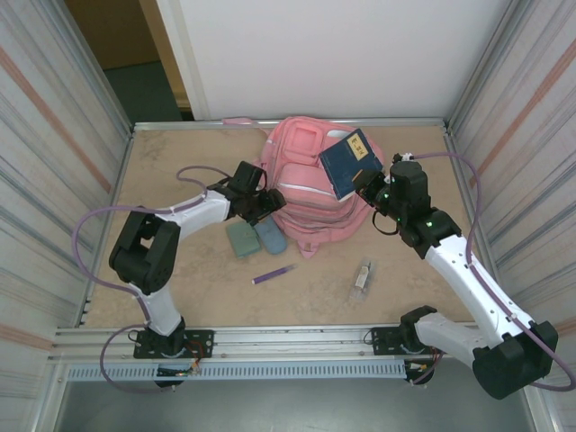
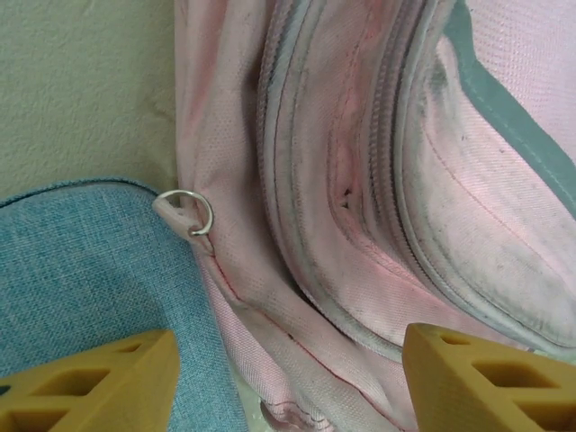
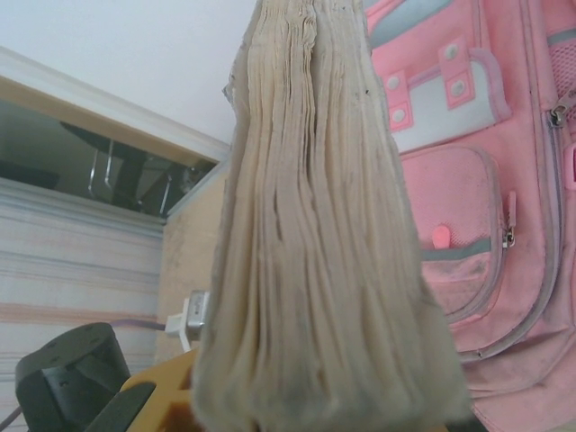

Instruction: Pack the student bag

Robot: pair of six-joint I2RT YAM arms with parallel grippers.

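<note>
Over the student bag [image 1: 306, 193], R gripper [image 1: 364, 184] grips a blue book [image 1: 349, 162] tight; L gripper [image 1: 259, 203] is open & empty by bag's side.

from above, the book [image 1: 349, 160] covers the backpack's [image 1: 301, 193] upper right corner, and the fingertips of the right tool [image 1: 367, 185] gripping it are too small to make out. in the right wrist view the book's page edge blocks the middle, and the backpack behind it runs off the right and bottom. in the left wrist view the backpack runs off the top and right, the blue pouch [image 2: 81, 270] left of it off the left and bottom, and the left tool's [image 2: 288, 387] spread fingers [image 2: 99, 387] off the bottom. the pale item [image 1: 363, 277] in front of the backpack is too small to tell.
</note>
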